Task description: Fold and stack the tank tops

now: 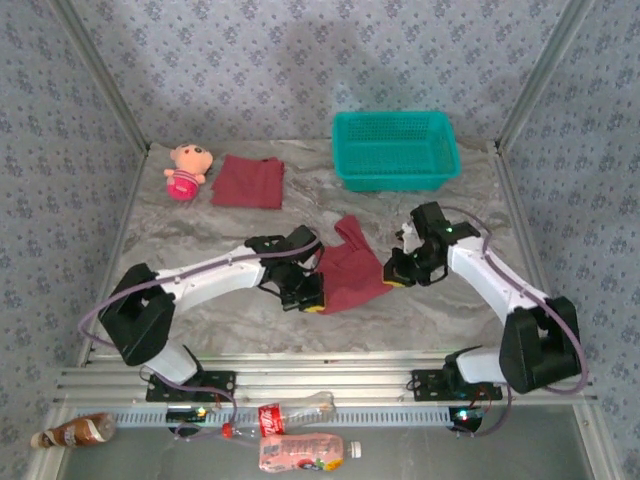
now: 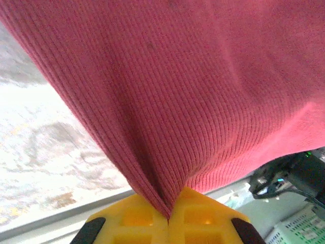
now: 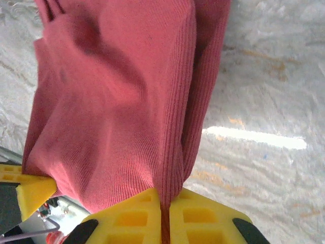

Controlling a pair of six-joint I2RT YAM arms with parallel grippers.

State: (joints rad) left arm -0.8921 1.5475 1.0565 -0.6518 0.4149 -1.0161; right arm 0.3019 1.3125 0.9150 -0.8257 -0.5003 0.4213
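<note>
Folding in hand, by all appearances, with stacking yet to come. Noting, at the far left of the grey marbled tabletop [image 1: 170, 225], a small rounded pink plush doll [image 1: 186, 170], and just beside it a flat, squared-off dark red ribbed-cloth tank top [image 1: 250, 182], apparently folded and serving as the base of the stack. Moving rightward to mid-table: pinching, with the left claw [image 1: 312, 300] shut tight, the near left edge of a second dark red tank top [image 1: 350, 268], rumpled, with a strap trailing toward the far side. Showing, in the left wrist view, fine soft ribbing draping limply from the blocky yellow pads [image 2: 203, 221] and gathering into a crease at the bite. Gripping, with the right claw [image 1: 396, 278] likewise closed on cloth, the opposite right edge, the fabric bunching in thick doubled layers above that claw's own yellow foam. Finishing at the far side, right of centre, with a teal plastic mesh basket [image 1: 395, 150], rigid and rectangular. Calling next, probably, for carrying both pinched edges together in step, laying the limp cloth over itself without sagging or twisting, then shifting the bundle leftward onto the folded one.
</note>
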